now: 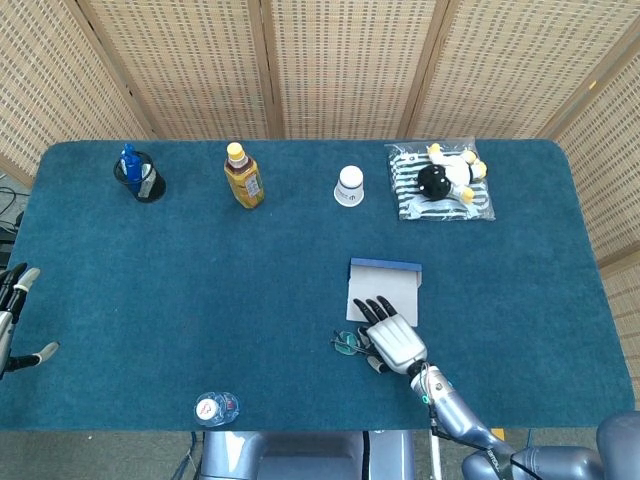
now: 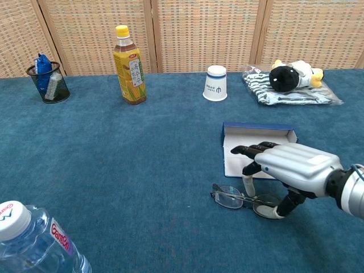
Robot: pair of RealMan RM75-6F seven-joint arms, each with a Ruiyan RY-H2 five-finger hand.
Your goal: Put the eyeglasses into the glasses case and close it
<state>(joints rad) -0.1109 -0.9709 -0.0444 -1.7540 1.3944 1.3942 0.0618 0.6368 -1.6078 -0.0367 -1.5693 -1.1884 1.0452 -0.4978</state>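
Bright, even light from above; shadows are soft and short. The clear plastic water bottle [image 2: 34, 242] at 7 o'clock looks blurred, too close.

"Can you read any words here?"

"Yes, look at the water bottle [image 2: 31, 242] in the near left corner of the chest view. Its label has red letters that start with 'Gan', and the rest curves away. Its white cap [image 2: 12, 215] has a small blue mark you cannot read."

"What about the white paper cup [image 2: 215, 83]?"

"You see a blue logo on it, like a small 'm', with tiny print beside it that is too small to read."

"And the yellow drink bottle [image 2: 129, 65]?"

"Its label has print, but it is too small for you to read."
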